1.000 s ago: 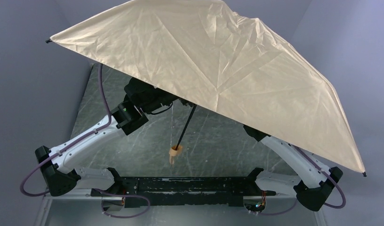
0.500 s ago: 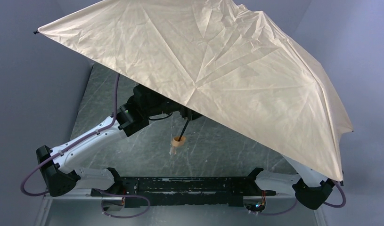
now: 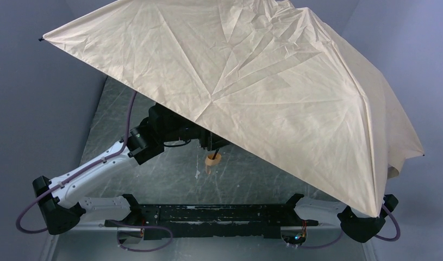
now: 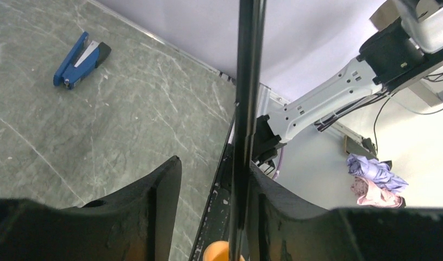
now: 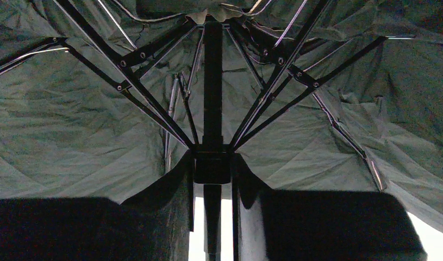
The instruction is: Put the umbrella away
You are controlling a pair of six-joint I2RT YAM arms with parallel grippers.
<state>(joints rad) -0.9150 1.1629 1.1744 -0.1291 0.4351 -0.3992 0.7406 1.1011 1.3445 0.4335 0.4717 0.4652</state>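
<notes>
The umbrella [image 3: 251,81] is spread open, and its tan canopy covers most of the top view. Its pale orange handle [image 3: 212,159] hangs just below my left gripper [image 3: 211,142]. In the left wrist view the black shaft [image 4: 247,81] runs between my open fingers, against the right finger [image 4: 276,212] and apart from the left one. The left gripper [image 4: 213,166] is open. In the right wrist view my right gripper [image 5: 212,157] is shut on the umbrella's runner block [image 5: 212,167], where the dark ribs [image 5: 148,103] meet under the dark green-grey lining. The canopy hides the right gripper from above.
A blue-black stapler lies on the grey marble tabletop [image 4: 126,125], right of the middle. The black base rail [image 3: 208,215] runs along the near edge. The right arm [image 4: 338,92] reaches up under the canopy. A bundle of cloth [image 4: 374,176] lies off the table.
The canopy has swung over and dropped lower on the right. My left gripper has moved down close to the handle, so less shaft shows between them.
</notes>
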